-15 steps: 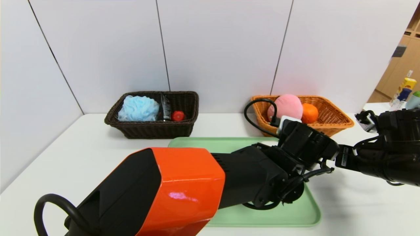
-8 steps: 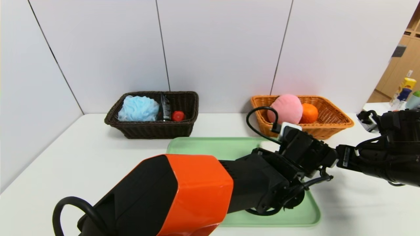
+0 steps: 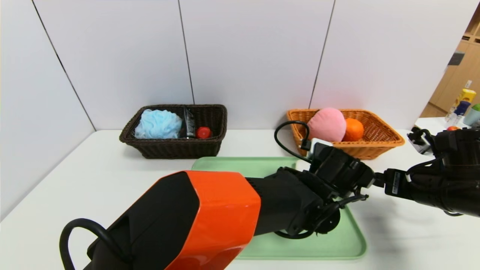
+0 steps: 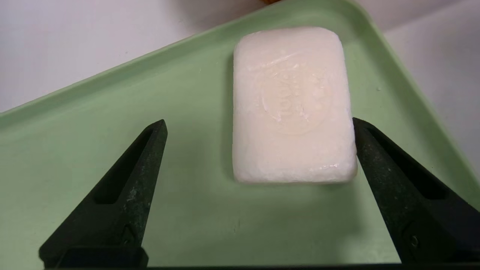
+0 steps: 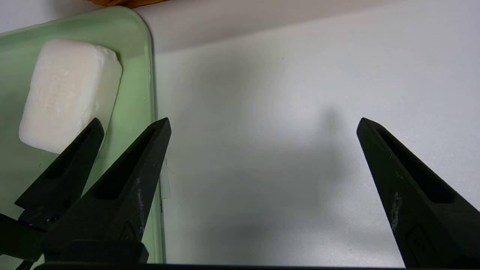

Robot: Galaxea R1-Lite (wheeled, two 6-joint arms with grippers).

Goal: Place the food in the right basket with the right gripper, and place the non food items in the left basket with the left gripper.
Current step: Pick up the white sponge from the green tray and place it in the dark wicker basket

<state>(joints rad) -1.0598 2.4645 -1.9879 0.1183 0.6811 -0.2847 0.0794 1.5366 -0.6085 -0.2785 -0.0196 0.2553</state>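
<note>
White table bearing dark brown basket, orange-brown basket, green tray.

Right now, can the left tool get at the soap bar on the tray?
Probably yes. The left tool is open just above the green tray, and the soap bar lies flat just ahead with nothing between. One finger is already beside its edge. The right tool hangs open over bare table, clear.
</note>
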